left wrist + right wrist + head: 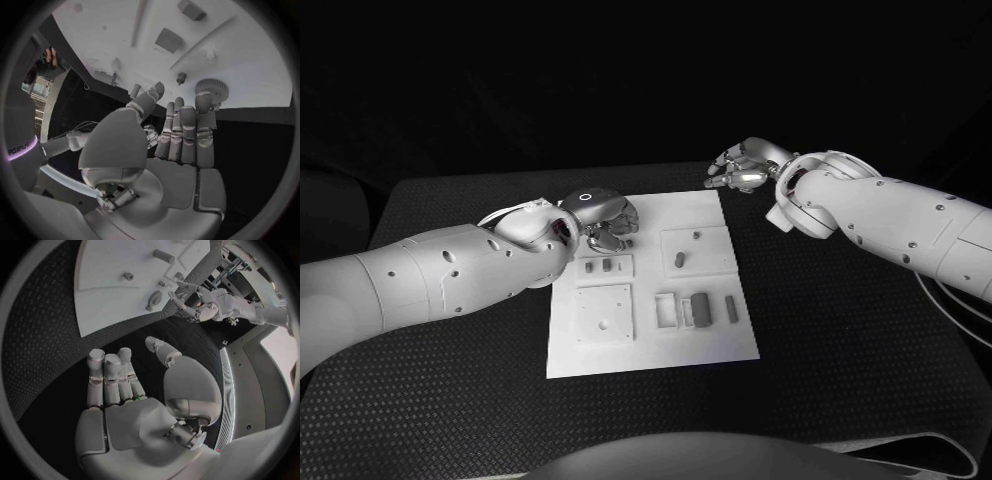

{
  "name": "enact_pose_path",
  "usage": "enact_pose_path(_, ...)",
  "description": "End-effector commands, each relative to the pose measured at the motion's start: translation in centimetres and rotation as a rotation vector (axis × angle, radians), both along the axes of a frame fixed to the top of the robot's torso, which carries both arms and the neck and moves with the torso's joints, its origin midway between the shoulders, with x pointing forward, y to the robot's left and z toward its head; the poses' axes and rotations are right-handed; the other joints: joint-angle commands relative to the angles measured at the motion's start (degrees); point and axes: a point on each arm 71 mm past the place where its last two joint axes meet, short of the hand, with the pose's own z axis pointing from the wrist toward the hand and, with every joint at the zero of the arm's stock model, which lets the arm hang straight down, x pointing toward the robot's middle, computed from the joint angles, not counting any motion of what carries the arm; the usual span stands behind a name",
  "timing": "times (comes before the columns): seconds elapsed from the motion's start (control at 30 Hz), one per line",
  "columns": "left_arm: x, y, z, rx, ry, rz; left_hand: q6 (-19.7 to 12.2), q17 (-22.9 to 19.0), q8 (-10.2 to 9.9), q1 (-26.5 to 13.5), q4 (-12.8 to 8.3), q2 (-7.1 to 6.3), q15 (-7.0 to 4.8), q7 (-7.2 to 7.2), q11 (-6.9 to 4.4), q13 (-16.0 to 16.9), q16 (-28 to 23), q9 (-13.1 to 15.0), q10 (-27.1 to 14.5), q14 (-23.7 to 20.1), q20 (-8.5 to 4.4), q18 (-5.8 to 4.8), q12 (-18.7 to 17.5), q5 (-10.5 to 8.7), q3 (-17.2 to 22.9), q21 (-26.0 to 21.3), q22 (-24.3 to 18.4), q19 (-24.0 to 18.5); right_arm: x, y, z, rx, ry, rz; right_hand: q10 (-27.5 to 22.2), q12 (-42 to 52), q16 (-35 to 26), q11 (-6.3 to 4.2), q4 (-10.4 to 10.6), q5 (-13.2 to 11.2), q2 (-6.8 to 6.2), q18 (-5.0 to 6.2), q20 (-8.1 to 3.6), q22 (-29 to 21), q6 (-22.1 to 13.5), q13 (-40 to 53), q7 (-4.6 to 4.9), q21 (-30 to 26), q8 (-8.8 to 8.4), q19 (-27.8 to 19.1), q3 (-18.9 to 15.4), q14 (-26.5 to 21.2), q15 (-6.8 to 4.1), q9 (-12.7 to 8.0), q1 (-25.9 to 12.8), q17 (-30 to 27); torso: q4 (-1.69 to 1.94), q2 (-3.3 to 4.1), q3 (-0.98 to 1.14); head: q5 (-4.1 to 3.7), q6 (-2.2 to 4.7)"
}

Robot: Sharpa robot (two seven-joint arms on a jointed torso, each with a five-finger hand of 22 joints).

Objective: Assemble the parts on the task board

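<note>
Item: task board (718,340), a white plate lying lengthwise away from the robot on the black desk (862,330). Contents: small grey parts (704,310) set in shallow panels, several slim blocks lying side by side with their long axes running along the board's length, a short peg (678,260) and a smaller piece in a farther panel, two small pieces (599,267) just below the left hand. Left hand (599,218): over the board's far left corner, fingers curled and side by side, thumb apart, nothing held; the nearest parts lie just toward the robot from its fingertips. Right hand (744,168): off the board, beyond its far right corner and over bare desk; fingers loosely extended, nothing in them. Judgement: the left hand is the nearer to any part, and the coming move turns on reaching back toward the robot, along the grain of the slim blocks. Left wrist view: left hand (181,140) with bent fingers, with a round ridged knob (211,91) and a small stud (181,78) on the board just past its fingertips, the knob hidden beneath the hand in the head view. Right wrist view: right hand (134,390) open-palmed over desk, the board (100,290) well ahead of its fingers, the left hand (190,307) at the board's far edge.
</note>
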Motion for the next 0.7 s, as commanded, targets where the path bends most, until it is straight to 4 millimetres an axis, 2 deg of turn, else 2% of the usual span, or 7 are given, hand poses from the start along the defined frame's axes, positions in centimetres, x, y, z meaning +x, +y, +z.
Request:
enact_pose_path(0.03, 0.1, -0.1, -0.2, 0.013, -0.001, -0.005, 0.31, 0.09, -0.03, 0.05, 0.02, 0.41, 0.29, -0.12, 0.85, -0.09, 0.41, -0.14, -1.03, 0.36, 0.15, 5.17, -0.4, 0.04, 0.05, 0.26, 1.22, 0.48, -0.1, 0.2, 0.0, 0.002, 0.003, 0.016, -0.21, 0.39, -0.08, -0.03, 0.14, 0.16, 0.34, 3.04, -0.36, -0.03, -0.48, -0.08, 0.79, -0.24, 0.28, 0.08, -0.07, -0.34, -0.01, -0.06, -0.17, -0.06, 0.08, -0.08, 0.01, -0.09, -0.05)
enact_pose_path(0.17, 0.3, -0.3, -0.6, 0.022, 0.006, -0.001, 0.22, 0.14, -0.17, 0.4, 0.03, 0.68, 0.38, -0.1, 0.93, -0.14, 0.53, -0.31, -0.9, 0.49, 0.26, 5.37, -0.64, 0.04, 0.4, 0.41, 1.23, 0.61, -0.1, 0.3, 0.0, 0.002, 0.003, 0.018, -0.22, 0.4, -0.08, -0.02, 0.13, 0.16, 0.35, 3.04, -0.36, -0.03, -0.48, -0.08, 0.79, -0.24, 0.28, 0.08, -0.08, -0.34, -0.01, -0.07, -0.18, -0.06, 0.11, -0.08, -0.02, -0.1, -0.02)
enact_pose_path(0.33, 0.4, -0.4, -1.1, 0.029, 0.015, 0.001, 0.71, 0.17, 0.01, 0.44, 0.09, 1.22, 0.45, -0.07, 1.0, -0.2, 0.6, -0.37, -0.81, 0.54, 0.38, 5.5, -0.94, 0.05, 0.74, 0.55, 1.23, 0.66, -0.1, 0.4, 0.0, 0.002, 0.004, 0.02, -0.22, 0.41, -0.08, -0.02, 0.12, 0.16, 0.36, 3.04, -0.35, -0.03, -0.48, -0.09, 0.79, -0.24, 0.29, 0.08, -0.09, -0.34, -0.01, -0.07, -0.18, -0.07, -0.03, -0.01, 0.03, -0.07, 0.0)
enact_pose_path(0.53, 0.5, -1.0, -1.8, 0.035, 0.025, -0.001, 1.29, 0.19, 0.21, 0.1, 0.06, 1.68, 0.58, 0.02, 1.14, -0.34, 0.66, -0.43, -0.93, 0.55, 0.48, 5.64, -1.41, 0.05, 0.89, 0.69, 1.24, 0.65, -0.1, 0.5, 0.0, 0.003, 0.003, 0.021, -0.22, 0.41, -0.08, -0.02, 0.11, 0.16, 0.38, 3.04, -0.35, -0.03, -0.48, -0.1, 0.8, -0.24, 0.29, 0.08, -0.09, -0.34, -0.01, -0.08, -0.18, -0.07, 0.07, -0.1, -0.06, -0.13, 0.09)
enact_pose_path(0.7, 0.9, -1.1, -2.1, 0.047, 0.025, 0.008, 1.18, 0.24, 0.09, 0.24, 0.02, 1.8, 0.58, 0.08, 1.14, -0.37, 0.78, -0.56, -0.82, 0.67, 0.5, 5.76, -1.55, 0.05, 1.04, 0.84, 1.26, 0.75, -0.1, 0.7, 0.0, 0.004, 0.004, 0.026, -0.22, 0.42, -0.08, -0.02, 0.1, 0.16, 0.39, 3.04, -0.35, -0.03, -0.49, -0.1, 0.8, -0.24, 0.3, 0.08, -0.1, -0.34, 0.0, -0.08, -0.18, -0.07, 0.11, -0.07, 0.02, -0.06, 0.02)
